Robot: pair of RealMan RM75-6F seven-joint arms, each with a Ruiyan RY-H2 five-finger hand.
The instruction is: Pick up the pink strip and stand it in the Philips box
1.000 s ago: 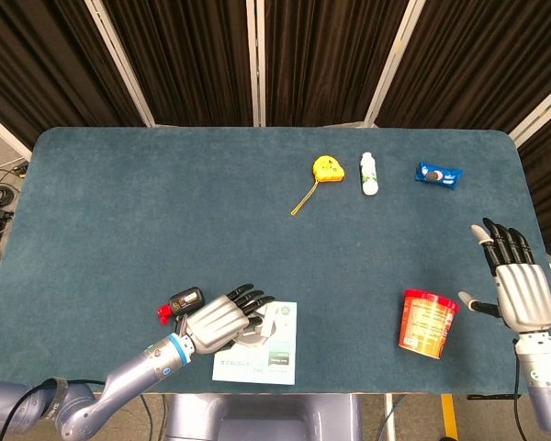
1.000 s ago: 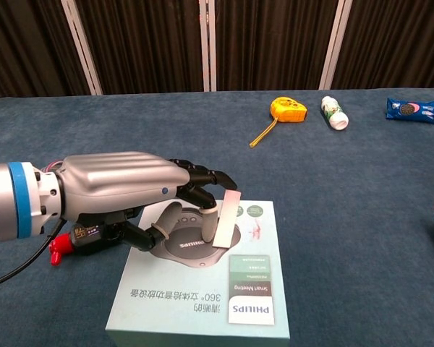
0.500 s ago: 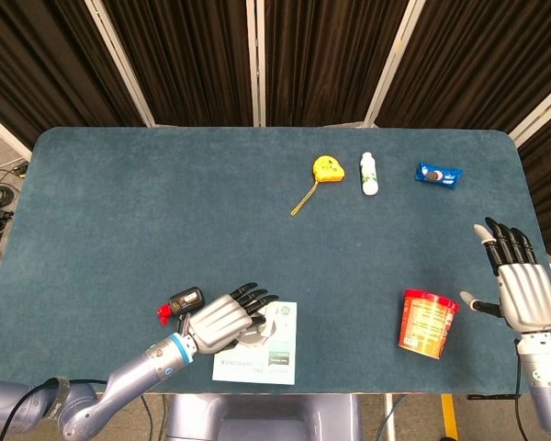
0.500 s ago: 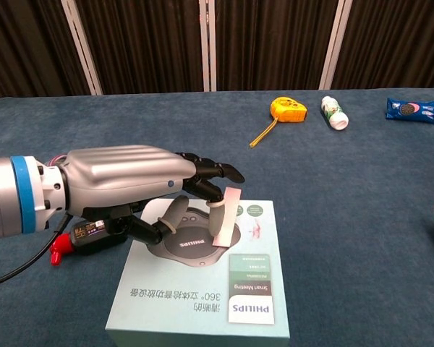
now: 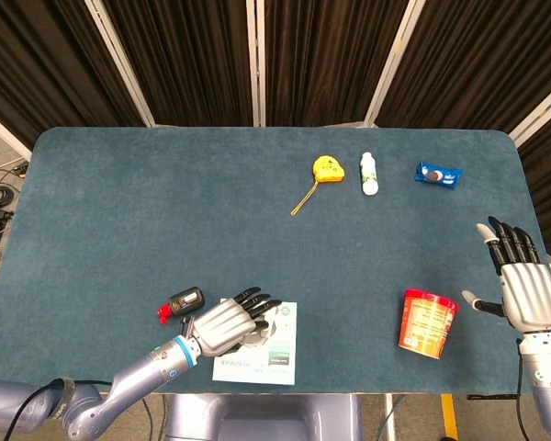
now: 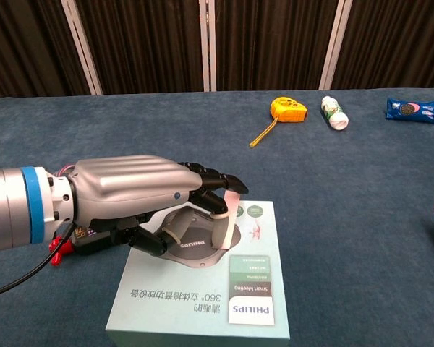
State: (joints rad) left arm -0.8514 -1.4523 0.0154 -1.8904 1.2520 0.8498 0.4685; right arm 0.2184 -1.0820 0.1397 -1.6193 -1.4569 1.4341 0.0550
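Note:
The light blue Philips box [image 6: 202, 303] lies flat at the near table edge, also seen in the head view as the Philips box [image 5: 266, 354]. My left hand [image 6: 137, 199] hovers over its printed picture of a round grey device and has a fingertip against the pink strip [image 6: 227, 224], the thumb apart from it. The strip stands nearly upright with its lower end on the printed picture; its top is hidden behind the fingers. In the head view my left hand [image 5: 228, 323] covers the strip. My right hand [image 5: 523, 287] is at the table's right edge, fingers spread, holding nothing.
A red cup [image 5: 427, 322] stands just left of my right hand. A black and red gadget [image 5: 182, 303] lies beside my left hand. At the far side lie a yellow tape measure [image 5: 327, 168], a small white bottle [image 5: 369, 173] and a blue snack pack [image 5: 438, 174].
My left hand has shifted slightly over the box, so that the fingers now hide more of the strip. The right hand has barely moved.

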